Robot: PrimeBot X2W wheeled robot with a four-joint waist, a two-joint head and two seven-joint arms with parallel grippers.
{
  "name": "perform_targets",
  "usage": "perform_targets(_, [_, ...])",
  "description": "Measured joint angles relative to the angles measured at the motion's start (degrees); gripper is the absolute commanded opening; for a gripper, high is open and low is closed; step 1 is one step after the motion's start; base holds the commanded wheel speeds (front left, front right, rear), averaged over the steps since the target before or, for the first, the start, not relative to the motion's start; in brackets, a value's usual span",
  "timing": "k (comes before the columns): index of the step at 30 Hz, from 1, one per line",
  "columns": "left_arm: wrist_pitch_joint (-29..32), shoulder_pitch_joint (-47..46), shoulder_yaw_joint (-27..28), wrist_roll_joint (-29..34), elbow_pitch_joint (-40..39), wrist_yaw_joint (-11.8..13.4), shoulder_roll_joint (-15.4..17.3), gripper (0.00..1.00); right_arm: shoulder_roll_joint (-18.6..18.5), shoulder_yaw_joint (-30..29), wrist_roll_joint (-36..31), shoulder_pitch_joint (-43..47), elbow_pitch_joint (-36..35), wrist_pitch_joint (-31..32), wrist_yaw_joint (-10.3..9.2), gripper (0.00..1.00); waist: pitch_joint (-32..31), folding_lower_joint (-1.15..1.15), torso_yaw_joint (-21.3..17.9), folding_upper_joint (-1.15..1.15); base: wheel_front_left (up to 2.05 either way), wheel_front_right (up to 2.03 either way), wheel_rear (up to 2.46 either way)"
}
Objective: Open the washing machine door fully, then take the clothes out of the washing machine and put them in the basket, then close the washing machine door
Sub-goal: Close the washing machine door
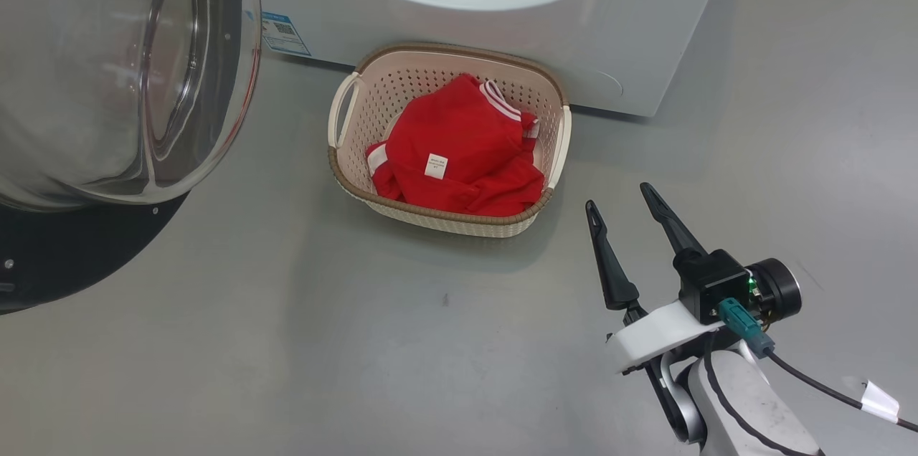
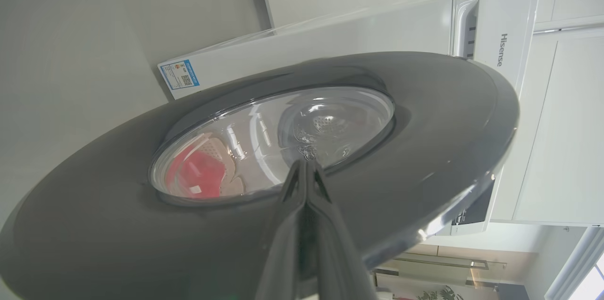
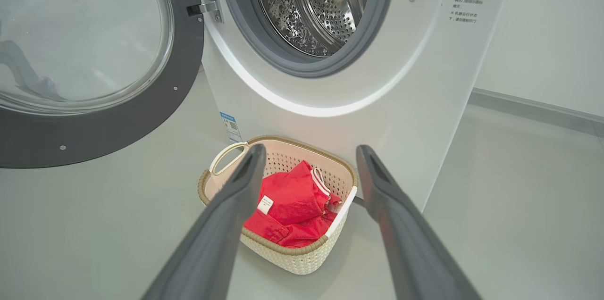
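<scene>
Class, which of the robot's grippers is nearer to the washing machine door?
Left. The left gripper, jaws shut, has its tips at the glass of the washing machine door. The right gripper, jaws open, is beyond the basket from it.

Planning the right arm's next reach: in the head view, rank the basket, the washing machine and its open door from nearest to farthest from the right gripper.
1. Basket: on the floor just ahead and left of the right gripper.
2. Washing machine: directly behind the basket.
3. Washing machine door: open, at the far left.
</scene>
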Motion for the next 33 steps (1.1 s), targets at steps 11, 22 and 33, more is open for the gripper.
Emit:
perform_targets(11, [3.2,5.3,1.2,-2.9,-3.8,0.0,-4.2,0.0,0.0,-0.2,0.5,1.3,0.3,0.0,0.23,1.0,-2.1,0.0,0.5,0.0,0.0,0.0,0.0])
perform_targets(22, [4.7,7.4,5.2,-8.5,-5.8,0.0,-9.2,0.0,0.1,-0.1,0.6,1.7,0.3,0.0,0.57,1.0,-3.1,0.0,0.6,0.0,0.0,0.0,0.0])
perform_targets(33, [6.4,9.6,5.9,-10.0,-8.9,0.0,-13.2,0.0,0.1,-0.2,1.1,1.8,0.3,0.0,1.07,1.0,-3.4,0.0,-0.1,0.0,0.0,0.0,0.0])
